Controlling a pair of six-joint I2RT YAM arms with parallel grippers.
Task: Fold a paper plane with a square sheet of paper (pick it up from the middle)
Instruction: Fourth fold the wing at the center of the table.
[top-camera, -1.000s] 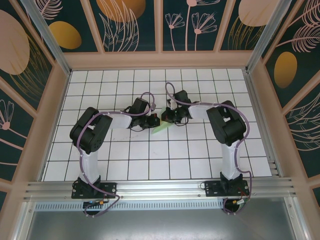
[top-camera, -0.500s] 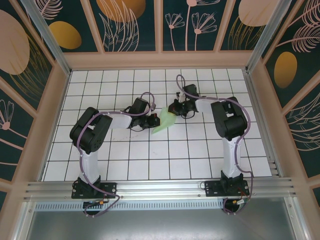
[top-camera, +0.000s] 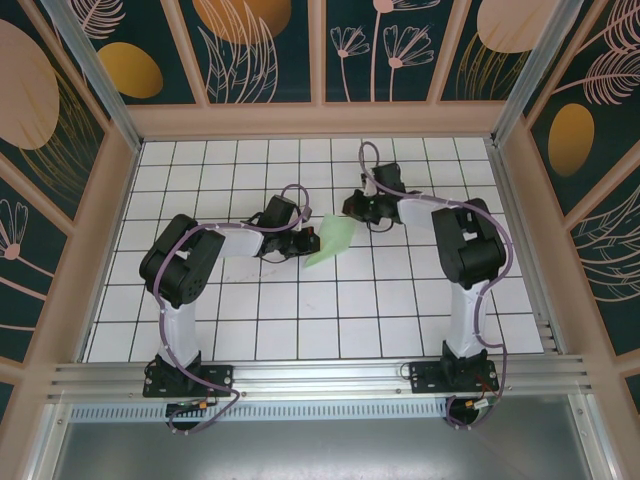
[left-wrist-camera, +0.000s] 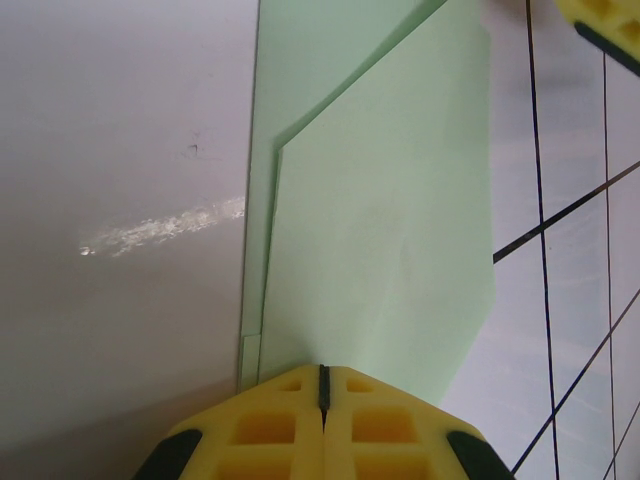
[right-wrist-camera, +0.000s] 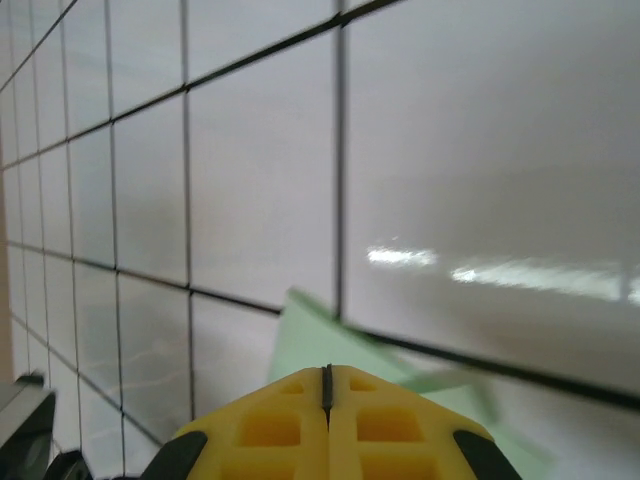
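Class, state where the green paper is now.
Top view: the paper lies near the middle, between the left gripper at its left edge and the right gripper by its far corner.

Paper (left-wrist-camera: 380, 250): thin, matt, pale green, smooth, with crisp creases at the layered edges. Table (left-wrist-camera: 120, 330): glossy white tiles with glare streaks and thin dark grid lines. Left gripper (left-wrist-camera: 322, 372) and right gripper (right-wrist-camera: 327, 372): matt yellow moulded plastic, pocketed. Near rail (top-camera: 320, 375): bare silvery metal. Enclosure frame (top-camera: 320, 120): matt, peach-coloured.
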